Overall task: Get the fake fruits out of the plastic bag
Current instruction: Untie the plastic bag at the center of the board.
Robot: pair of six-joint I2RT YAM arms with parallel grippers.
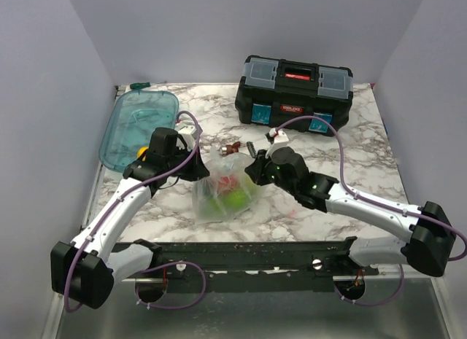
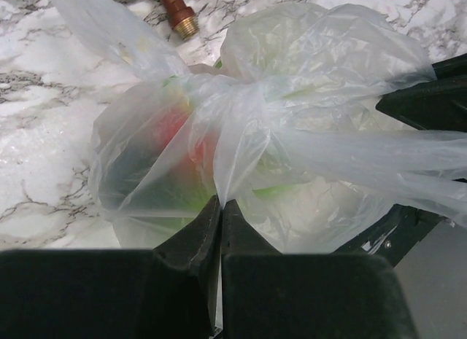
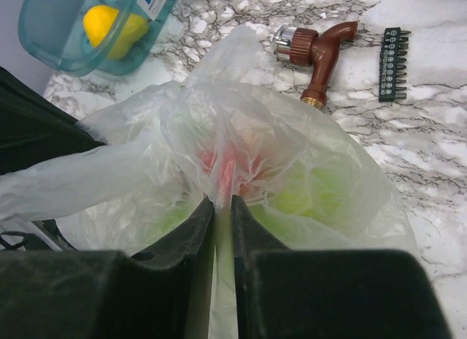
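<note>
We find the plastic bag [image 1: 221, 187] at the centre of the table [image 1: 365, 171], with the fake fruits [image 1: 235, 200] inside. The left gripper [image 2: 220, 205] at its 10 o'clock and the right gripper [image 3: 222, 202] at its 2 o'clock each pinch its film, jaws narrow.

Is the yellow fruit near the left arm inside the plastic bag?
No, the yellow fruit lies in the teal tub, apart from the plastic bag.

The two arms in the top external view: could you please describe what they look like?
Both the left arm and right arm have white links with black joint housings, each trailed by a looping purple cable. The left tool and right tool are black, each with two tapering fingers.
</note>
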